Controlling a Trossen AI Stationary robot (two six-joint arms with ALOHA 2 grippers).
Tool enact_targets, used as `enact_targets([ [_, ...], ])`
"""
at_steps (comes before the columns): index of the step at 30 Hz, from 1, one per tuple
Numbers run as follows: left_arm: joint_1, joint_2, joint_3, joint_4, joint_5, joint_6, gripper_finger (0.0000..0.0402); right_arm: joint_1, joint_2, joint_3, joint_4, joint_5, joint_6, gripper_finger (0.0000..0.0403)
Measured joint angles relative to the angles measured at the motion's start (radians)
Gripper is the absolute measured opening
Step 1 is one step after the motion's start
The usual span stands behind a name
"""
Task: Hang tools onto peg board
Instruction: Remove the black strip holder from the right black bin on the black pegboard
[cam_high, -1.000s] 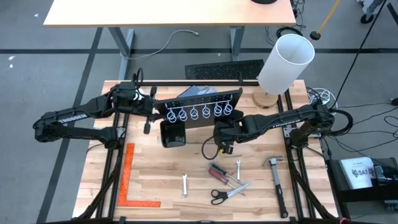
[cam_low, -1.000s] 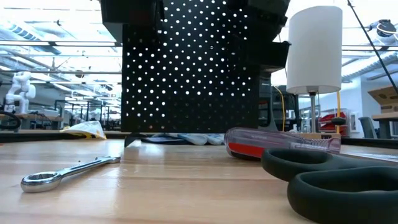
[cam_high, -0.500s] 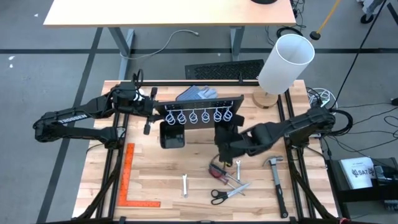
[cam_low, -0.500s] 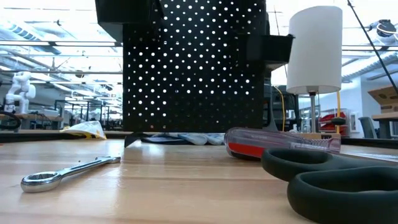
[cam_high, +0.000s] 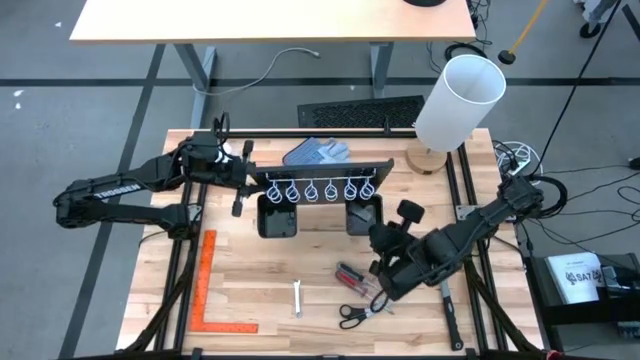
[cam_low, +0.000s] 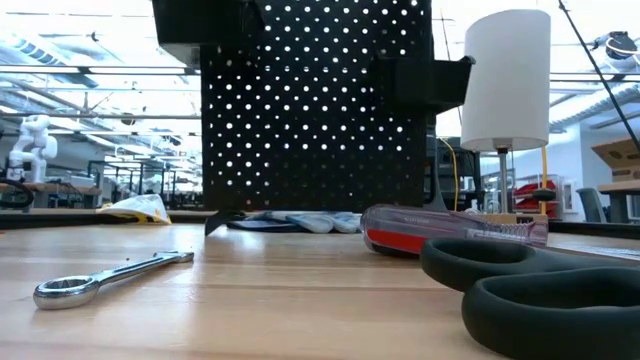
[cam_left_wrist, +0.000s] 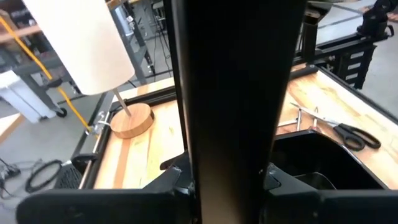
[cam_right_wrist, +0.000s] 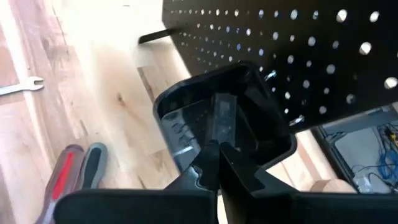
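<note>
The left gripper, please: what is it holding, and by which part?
The left gripper clamps the peg board by its side edge, on the left arm's side.

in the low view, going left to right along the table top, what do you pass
wrench → peg board → red screwdriver → scissors, with the white lamp standing behind these last two
</note>
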Motion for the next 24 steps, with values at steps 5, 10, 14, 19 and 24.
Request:
enact_targets([
  [5, -0.016, 0.0, -0.001, 0.014, -0.005, 0.049, 0.0066, 0.011, 0.002, -0.075, 0.074, -0.001, 0.019, 0.0001],
  [10, -0.031, 0.0, -0.001, 0.013, -0.016, 0.068, 0.0065, 0.007, 0.002, -0.18, 0.182, 0.017, 0.011, 0.0],
  [14, -0.038, 0.0, -0.001, 0.01, -0.021, 0.064, 0.0065, 0.007, 0.002, -0.252, 0.273, 0.127, -0.022, 0.0002],
  [19, -0.04, 0.0, 0.0, 0.009, -0.02, 0.056, 0.0065, -0.031, 0.002, -0.301, 0.274, 0.149, 0.018, 0.0044],
  [24, -0.047, 0.0, 0.0, 0.007, -0.018, 0.053, 0.0065, -0.068, 0.002, -0.307, 0.323, 0.129, -0.012, 0.0128],
])
